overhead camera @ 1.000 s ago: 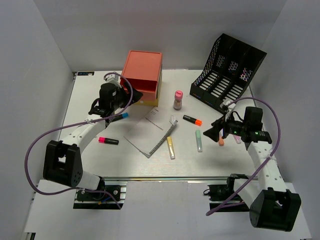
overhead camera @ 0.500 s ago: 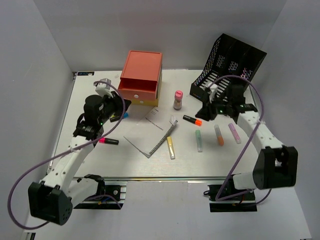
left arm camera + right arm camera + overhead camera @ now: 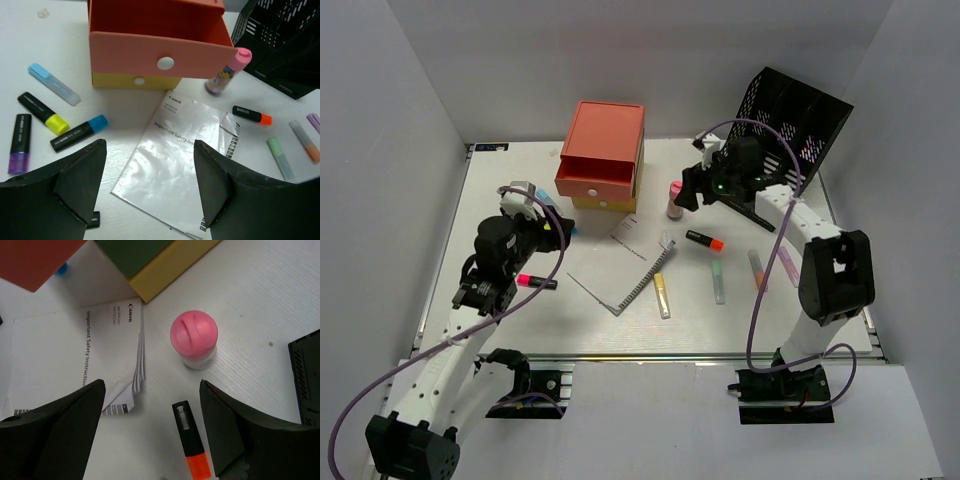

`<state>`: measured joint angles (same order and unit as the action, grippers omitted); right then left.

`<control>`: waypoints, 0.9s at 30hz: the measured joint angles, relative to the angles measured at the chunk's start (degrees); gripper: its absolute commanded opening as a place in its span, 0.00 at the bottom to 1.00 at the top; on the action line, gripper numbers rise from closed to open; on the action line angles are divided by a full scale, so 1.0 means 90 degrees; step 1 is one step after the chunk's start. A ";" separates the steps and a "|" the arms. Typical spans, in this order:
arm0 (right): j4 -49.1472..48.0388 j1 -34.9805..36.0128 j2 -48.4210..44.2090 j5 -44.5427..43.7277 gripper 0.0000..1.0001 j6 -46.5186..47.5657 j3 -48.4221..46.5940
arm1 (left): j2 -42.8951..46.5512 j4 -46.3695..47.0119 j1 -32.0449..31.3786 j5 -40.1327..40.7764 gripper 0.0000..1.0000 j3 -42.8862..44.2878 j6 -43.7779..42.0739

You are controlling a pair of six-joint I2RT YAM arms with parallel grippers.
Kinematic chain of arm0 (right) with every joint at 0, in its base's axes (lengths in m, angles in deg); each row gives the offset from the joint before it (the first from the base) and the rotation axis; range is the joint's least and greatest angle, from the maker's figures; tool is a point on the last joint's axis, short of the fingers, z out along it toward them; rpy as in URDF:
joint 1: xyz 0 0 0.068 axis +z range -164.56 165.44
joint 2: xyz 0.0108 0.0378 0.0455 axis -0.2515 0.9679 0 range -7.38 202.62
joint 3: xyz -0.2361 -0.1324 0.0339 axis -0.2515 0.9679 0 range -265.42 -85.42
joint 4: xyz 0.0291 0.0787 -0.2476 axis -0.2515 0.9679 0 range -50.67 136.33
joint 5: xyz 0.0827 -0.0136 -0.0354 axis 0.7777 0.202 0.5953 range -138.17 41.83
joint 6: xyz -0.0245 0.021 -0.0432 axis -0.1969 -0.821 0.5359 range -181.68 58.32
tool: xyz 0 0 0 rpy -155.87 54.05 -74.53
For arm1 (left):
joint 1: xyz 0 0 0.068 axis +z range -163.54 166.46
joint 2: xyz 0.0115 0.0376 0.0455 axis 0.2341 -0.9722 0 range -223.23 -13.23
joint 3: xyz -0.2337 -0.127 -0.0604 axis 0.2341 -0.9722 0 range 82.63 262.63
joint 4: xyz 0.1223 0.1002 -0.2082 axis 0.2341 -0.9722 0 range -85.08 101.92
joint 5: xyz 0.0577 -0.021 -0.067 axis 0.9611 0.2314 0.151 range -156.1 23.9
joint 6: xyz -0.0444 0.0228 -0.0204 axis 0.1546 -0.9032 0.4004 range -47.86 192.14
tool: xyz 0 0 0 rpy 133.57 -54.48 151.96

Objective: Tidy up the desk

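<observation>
Beneath drawer box (image 3: 603, 155): white counter (image 3: 780, 320), carries all items, metal rail on near edge. Drawer box: top orange drawer part-way out. Right gripper (image 3: 151, 385): right of drawer box, jaws wide apart, empty, facing upright pink-capped bottle (image 3: 194, 337), apart from it. Left gripper (image 3: 150, 145): front-left of drawer box, raised, jaws spread, empty, booklet (image 3: 175, 150) ahead. Orange-tipped highlighter (image 3: 189, 445): near bottle, flat.

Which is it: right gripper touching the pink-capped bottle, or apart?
Apart. Right wrist view: fingertips of the open right gripper are clear of the pink-capped bottle, bare desk showing between.
</observation>
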<state>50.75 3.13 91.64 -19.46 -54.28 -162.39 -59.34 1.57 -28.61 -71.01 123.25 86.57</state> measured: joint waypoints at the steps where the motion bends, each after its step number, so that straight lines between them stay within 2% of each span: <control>1: -0.0041 0.0049 0.0107 -0.0090 0.82 -0.0063 -0.0073 | 0.0066 -0.0002 0.0000 0.0053 0.80 -0.0002 -0.0024; 7: -0.0325 0.0359 0.0673 -0.0658 0.82 -0.0197 -0.0304 | 0.0430 0.0002 0.0000 0.0289 0.81 -0.0010 -0.0126; 15: -0.0634 0.0512 0.1042 -0.1511 0.80 -0.0158 -0.0401 | 0.0437 -0.0017 0.0000 0.0345 0.81 -0.0010 -0.0170; 21: -0.1241 0.0515 0.1127 -0.1727 0.78 -0.0114 -0.0338 | 0.0440 -0.0022 0.0000 0.0364 0.81 -0.0010 -0.0172; 27: -0.2103 0.0537 0.1124 -0.1724 0.76 -0.0129 0.0279 | 0.0440 -0.0022 0.0000 0.0379 0.81 -0.0010 -0.0172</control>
<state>31.82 7.96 101.76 -34.98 -55.44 -159.87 -55.38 1.37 -28.61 -67.60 123.16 85.02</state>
